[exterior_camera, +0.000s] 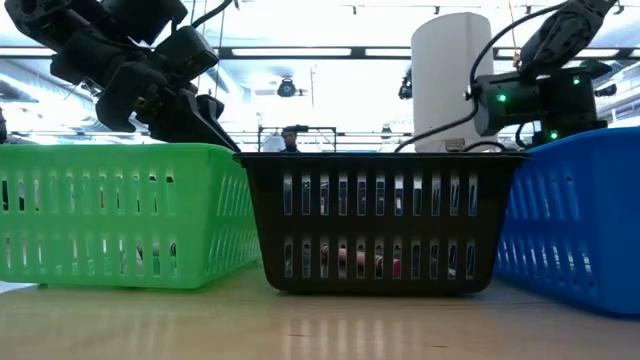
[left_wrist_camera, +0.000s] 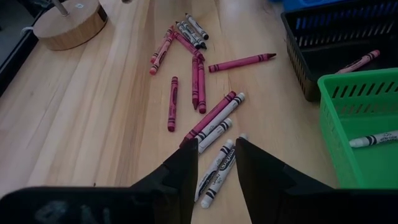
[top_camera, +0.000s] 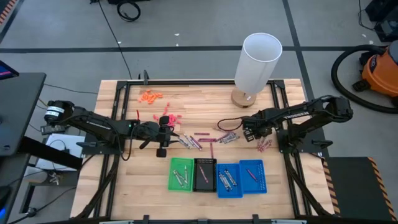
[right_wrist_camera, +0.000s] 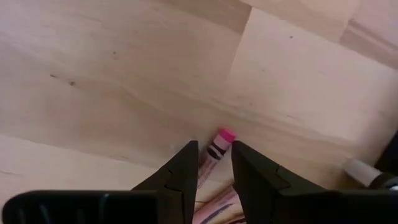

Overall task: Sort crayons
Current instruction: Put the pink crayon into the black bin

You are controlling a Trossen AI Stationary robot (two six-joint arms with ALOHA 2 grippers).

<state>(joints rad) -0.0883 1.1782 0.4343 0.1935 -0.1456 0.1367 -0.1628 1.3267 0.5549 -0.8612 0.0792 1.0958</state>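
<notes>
1. The left gripper point(left_wrist_camera: 216, 163) hangs low over the middle of the table point(top_camera: 118, 99), just left of the loose crayons point(top_camera: 199, 140). Its jaws stand a narrow gap apart and hold nothing.
2. A white crayon point(left_wrist_camera: 217, 172) lies right under that gap in the left wrist view. Its long axis runs nearly in line with the jaws' reach, not across them, so I judge that the wrist may need to turn before it closes.
3. More crayons fan out beyond it, maroon and grey, well apart from the wooden base point(left_wrist_camera: 65, 25) near the far edge.
4. The right gripper point(right_wrist_camera: 214, 158) is low over the table's right half, by its own small heap point(top_camera: 263, 145). Its jaws are also narrowly parted, with a pink-tipped crayon point(right_wrist_camera: 217, 146) lying in the gap; whether they touch it I cannot tell.
5. Four trays sit along the near edge: green point(top_camera: 181, 183), black point(top_camera: 205, 182), and two blue point(top_camera: 241, 186). Each already has crayons in it.
6. The left arm is nearer the middle scatter, and the green tray lies close by it.
</notes>
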